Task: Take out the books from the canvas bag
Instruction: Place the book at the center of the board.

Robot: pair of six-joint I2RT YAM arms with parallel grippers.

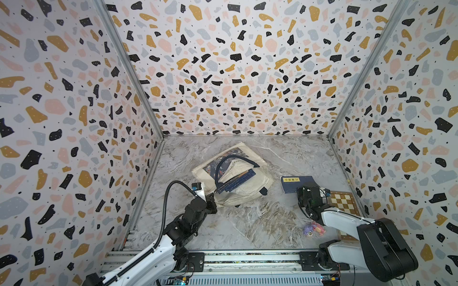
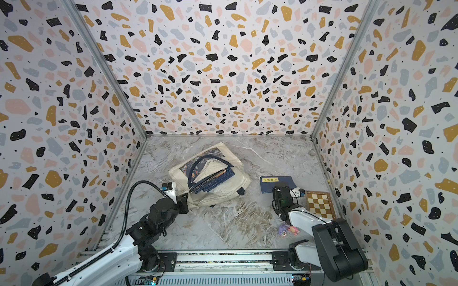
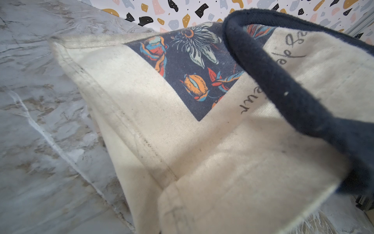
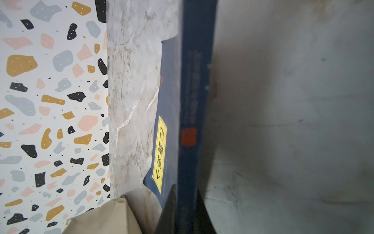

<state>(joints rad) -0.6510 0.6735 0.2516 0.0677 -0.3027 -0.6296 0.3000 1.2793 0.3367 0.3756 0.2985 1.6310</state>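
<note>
Surrounding walls (image 1: 223, 62): terrazzo-speckled panels on three sides, with metal corner posts.
Surface: grey-brown marbled tabletop (image 1: 247, 222); the arms' rail (image 1: 247, 258) runs along the near edge.
Canvas bag (image 1: 238, 195): lying mid-table, printed side up, mouth facing near-right.
Books (image 1: 235, 182): a stack showing at the bag's mouth, long axis diagonal from near-left to far-right.
Navy book (image 1: 295, 184): out on the tabletop right of the bag, not touching it; long axis roughly parallel to the back wall, yellow label at the end nearest the bag.
Left gripper (image 1: 212, 200): fingers fully together, pinching the canvas bag's near-left rim.
Right gripper (image 4: 185, 210): fingers almost together, clamped on the navy book's near edge.
Nearby: checkered board (image 1: 344, 203) just right of the book; small purple-pink toy (image 1: 313, 229) by the right arm.
</note>
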